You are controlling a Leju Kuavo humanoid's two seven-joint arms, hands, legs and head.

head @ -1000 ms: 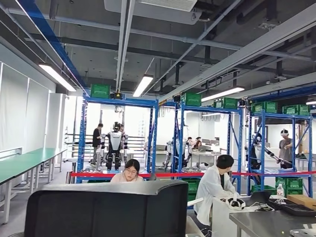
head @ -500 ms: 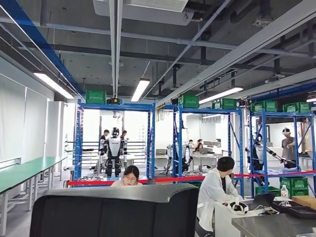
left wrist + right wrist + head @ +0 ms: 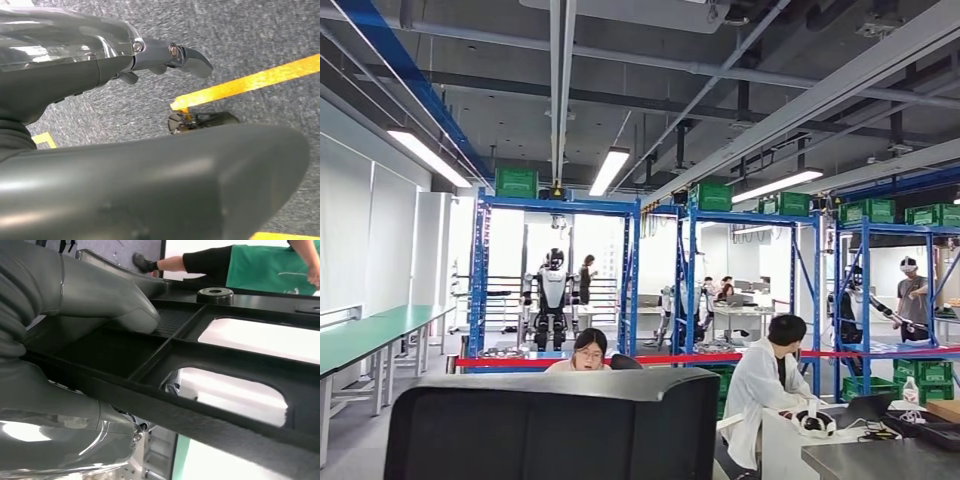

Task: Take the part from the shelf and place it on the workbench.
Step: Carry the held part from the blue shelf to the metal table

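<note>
You look across a workshop hall where blue shelving racks (image 3: 554, 275) carry green crates (image 3: 517, 182) along their top edges. A long green workbench (image 3: 365, 335) runs down the left side. Close in front is the black part you hold, with one person (image 3: 585, 352) seated just behind it and another person in a white coat (image 3: 765, 385) at a desk on the right. Your right hand (image 3: 75, 310) grips the part, a black moulded frame (image 3: 226, 370), thumb pressed on its upper face, fingers beneath. Your left hand (image 3: 113, 65) hangs above grey floor marked with a yellow line (image 3: 249, 82), holding nothing, its fingers extended.
</note>
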